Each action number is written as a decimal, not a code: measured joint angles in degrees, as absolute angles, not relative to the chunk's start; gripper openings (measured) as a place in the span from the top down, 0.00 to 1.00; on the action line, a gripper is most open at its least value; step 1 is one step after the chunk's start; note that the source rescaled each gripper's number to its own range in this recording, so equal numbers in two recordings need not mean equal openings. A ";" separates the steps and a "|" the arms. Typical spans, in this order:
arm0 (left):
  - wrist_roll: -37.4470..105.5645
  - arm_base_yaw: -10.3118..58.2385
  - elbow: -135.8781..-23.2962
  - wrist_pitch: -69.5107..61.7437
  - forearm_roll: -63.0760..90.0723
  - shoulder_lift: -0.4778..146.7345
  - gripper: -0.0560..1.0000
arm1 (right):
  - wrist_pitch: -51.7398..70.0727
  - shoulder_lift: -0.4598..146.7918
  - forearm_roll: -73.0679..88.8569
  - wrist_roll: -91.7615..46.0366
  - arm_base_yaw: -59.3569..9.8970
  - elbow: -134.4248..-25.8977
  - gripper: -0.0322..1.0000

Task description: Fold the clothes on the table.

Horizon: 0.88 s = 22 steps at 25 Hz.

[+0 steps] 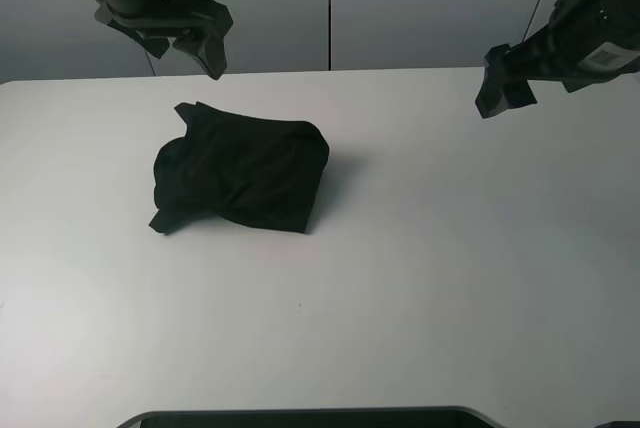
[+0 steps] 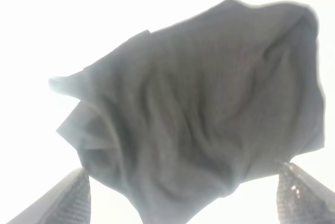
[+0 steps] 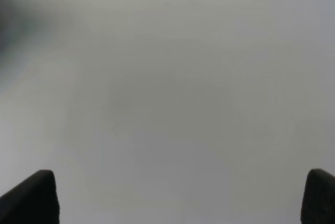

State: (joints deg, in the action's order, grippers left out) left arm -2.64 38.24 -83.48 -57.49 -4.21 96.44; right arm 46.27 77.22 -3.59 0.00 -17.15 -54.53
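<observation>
Seen from the high camera: black clothes [image 1: 240, 176] bunched in a crumpled heap left of centre on the white table [image 1: 450, 268], no print or neck label showing. Left gripper [image 1: 195, 43] hanging in the upper left of the frame, above and behind the heap, apart from it; spread of its jaws hard to read here. Right gripper [image 1: 500, 83] at the upper right, well apart from the cloth, over bare tabletop. Risk, as a judgement: with hem, sleeves and collar all buried, likely to pinch several layers at once and drag the bundle instead of opening it, or to lift a fold and leave the shirt twisted. Plain grey wall panels behind, a dark edge at the bottom of the frame, plenty of bare surface on every side.

From the left wrist camera: clothes [image 2: 204, 109] filling the middle, washed out against an overexposed table [image 2: 36, 20]; two fingertips [image 2: 73, 198] in the lower corners, set wide apart, holding nothing. Soft creases inside, but a clear outer edge to aim for.

From the right wrist camera: only blank, blurred table [image 3: 167, 88], two dark fingertips [image 3: 31, 198] in the lower corners, wide apart and empty; no cloth clearly in view, so a long reach across needed, and a blind grab possible.
</observation>
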 joint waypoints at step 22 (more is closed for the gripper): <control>-12.53 38.24 -40.83 -59.43 -8.62 40.62 0.07 | 58.90 27.05 5.07 -4.78 -17.15 -34.42 0.00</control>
